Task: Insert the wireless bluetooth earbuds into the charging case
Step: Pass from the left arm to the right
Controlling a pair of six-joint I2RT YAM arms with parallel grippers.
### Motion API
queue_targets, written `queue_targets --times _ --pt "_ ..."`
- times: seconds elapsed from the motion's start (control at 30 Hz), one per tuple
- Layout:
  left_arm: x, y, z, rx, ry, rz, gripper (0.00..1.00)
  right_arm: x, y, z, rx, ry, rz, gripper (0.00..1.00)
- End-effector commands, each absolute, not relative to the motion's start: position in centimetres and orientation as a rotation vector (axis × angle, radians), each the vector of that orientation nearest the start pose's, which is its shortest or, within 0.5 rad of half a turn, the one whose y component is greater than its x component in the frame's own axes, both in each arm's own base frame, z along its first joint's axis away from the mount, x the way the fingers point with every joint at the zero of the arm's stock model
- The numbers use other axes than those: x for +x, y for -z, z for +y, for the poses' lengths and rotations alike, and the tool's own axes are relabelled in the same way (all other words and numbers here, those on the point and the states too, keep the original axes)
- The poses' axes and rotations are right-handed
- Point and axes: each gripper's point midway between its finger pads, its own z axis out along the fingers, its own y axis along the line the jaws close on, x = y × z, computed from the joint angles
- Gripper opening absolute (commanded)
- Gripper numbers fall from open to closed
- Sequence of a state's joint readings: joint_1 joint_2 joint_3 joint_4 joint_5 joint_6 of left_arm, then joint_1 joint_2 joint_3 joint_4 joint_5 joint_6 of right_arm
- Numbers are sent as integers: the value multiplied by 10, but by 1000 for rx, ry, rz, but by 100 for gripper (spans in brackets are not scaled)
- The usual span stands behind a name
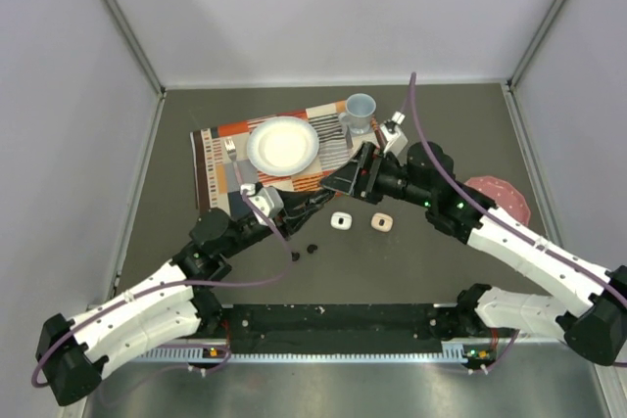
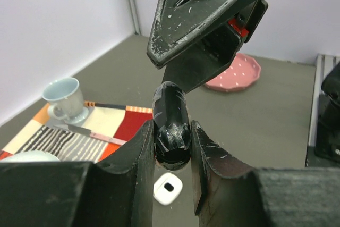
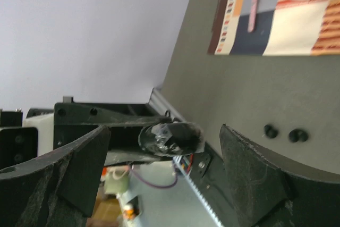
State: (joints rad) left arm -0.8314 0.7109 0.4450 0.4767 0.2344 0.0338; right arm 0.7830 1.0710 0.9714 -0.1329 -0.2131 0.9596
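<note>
The left gripper (image 2: pixel 171 131) is clamped narrow on a black charging case (image 2: pixel 170 112) and holds it off the table near the middle of the scene, its lid apparently closed. On the table just near of that grip lie two black earbuds (image 1: pixel 313 249), side by side and apart from the case. I cannot make out any white earbuds.

The right gripper (image 3: pixel 164 131) stands wide, one finger on either side of the held case, touching neither side as far as the wrist view shows. Below it and slightly right sit a small white case (image 1: pixel 341 220) and a tan one (image 1: pixel 381 221), well clear of both arms.

I judge the step in hand to be readying the black case — steadying it so the lid can be opened. Next, the right fingers need to close on the lid alone and lever it up while the left grip holds firm — only then can an earbud go in.
</note>
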Motion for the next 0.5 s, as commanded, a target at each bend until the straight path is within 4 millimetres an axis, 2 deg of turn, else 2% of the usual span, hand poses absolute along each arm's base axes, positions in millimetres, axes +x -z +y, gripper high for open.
queue_targets --times 0.0,0.27,0.33,0.47 --pt "175 -287 -267 864 846 1166 0 182 -314 328 -37 -1670 2034 83" --pt "177 -293 -260 804 833 1134 0 178 -294 325 46 -1678 2113 71" --pt "178 -292 -260 804 832 1139 0 177 -293 326 57 -1705 2098 61" --pt "178 -290 -261 804 838 1146 0 179 -290 328 76 -1724 2095 60"
